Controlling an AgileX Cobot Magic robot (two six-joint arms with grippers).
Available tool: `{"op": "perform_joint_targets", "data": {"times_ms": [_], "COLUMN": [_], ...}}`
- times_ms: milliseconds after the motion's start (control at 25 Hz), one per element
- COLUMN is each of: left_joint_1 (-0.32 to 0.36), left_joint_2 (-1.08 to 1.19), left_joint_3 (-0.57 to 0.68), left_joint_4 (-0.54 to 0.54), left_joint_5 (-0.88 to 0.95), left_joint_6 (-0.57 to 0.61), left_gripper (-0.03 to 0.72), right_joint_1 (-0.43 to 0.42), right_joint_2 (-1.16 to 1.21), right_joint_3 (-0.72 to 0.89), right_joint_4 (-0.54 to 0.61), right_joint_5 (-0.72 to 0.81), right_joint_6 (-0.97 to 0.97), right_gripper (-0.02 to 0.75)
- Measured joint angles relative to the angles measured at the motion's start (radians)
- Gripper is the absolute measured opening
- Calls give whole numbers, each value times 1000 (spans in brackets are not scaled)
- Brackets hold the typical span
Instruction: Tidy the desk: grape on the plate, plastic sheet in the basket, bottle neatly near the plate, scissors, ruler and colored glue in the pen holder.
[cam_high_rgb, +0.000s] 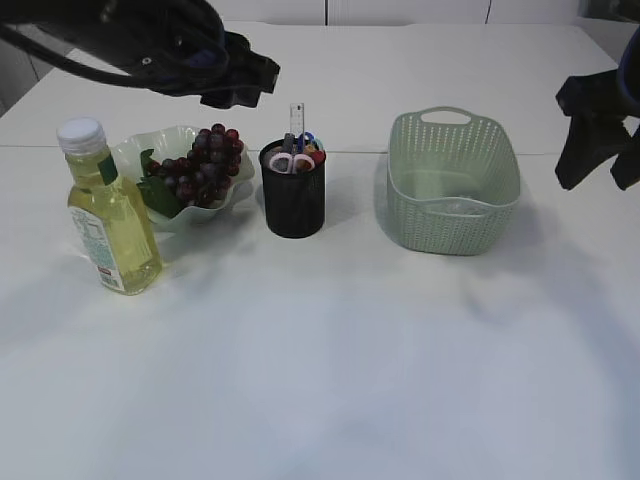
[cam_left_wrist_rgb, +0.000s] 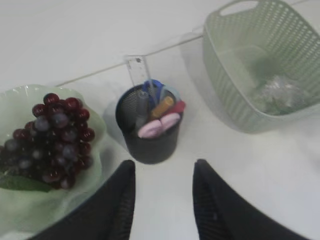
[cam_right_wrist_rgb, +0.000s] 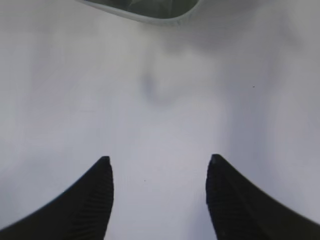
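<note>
1. Bottle (cam_high_rgb: 108, 215): we see it upright just beside the plate (cam_high_rgb: 236, 190), down and to the left of the left gripper (cam_high_rgb: 240, 85). We judge a low leftward sweep of that arm could tip it, since it stands tall on a narrow base.
2. Grape (cam_high_rgb: 200, 165): the bunch lies on the plate, below the left gripper and to its left. In the left wrist view the jaws stand apart and hold nothing. A descent here could crush the bunch or shift the plate.
3. Pen holder (cam_left_wrist_rgb: 150, 142): it stands directly ahead of the left fingertips (cam_left_wrist_rgb: 125, 172), holding the scissors (cam_left_wrist_rgb: 159, 125), the ruler (cam_left_wrist_rgb: 137, 70) and what we take to be the colored glue (cam_left_wrist_rgb: 162, 106). The ruler projects above the rim; we judge that a passing finger could catch it and topple the holder.
4. Basket (cam_high_rgb: 455, 185): it sits left of the right gripper (cam_high_rgb: 600, 170), with the plastic sheet (cam_left_wrist_rgb: 277, 92) inside. The right jaws stand wide apart and empty. A leftward move at table height could push the light basket.
</note>
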Motion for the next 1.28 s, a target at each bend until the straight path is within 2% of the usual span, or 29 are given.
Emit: {"op": "perform_joint_targets", "data": {"times_ms": [160,280,480,600,760,840,960,1160,1280], "left_joint_1": [-72,-83,-35,0,7,7,7,7,7], "left_joint_2": [-101,-169,-296,-381,-477,-532,-623,-812,-941], "left_joint_3": [0,0,0,0,0,7,45,173,268], "left_joint_4": [-56,-68,-49,-51,-166,-258,-333,-357,-371], "left_joint_5": [161,246,362,422,519,535,548,537,512], "left_joint_6": [2,2,6,50,174,246,299,314,318], "left_gripper": [287,287,288,288,288,287,287,287,288], "right_joint_1": [0,0,0,0,0,0,0,0,0], "right_joint_2": [0,0,-17,-51,-99,-127,-176,-290,-376], "right_joint_3": [0,0,0,0,0,0,0,33,111], "right_joint_4": [8,28,50,52,61,73,103,126,129], "right_joint_5": [0,0,0,0,0,2,4,5,8], "right_joint_6": [3,3,-6,-11,-20,-37,-67,-100,-105], "right_gripper": [475,477,478,479,479,479,479,479,479]}}
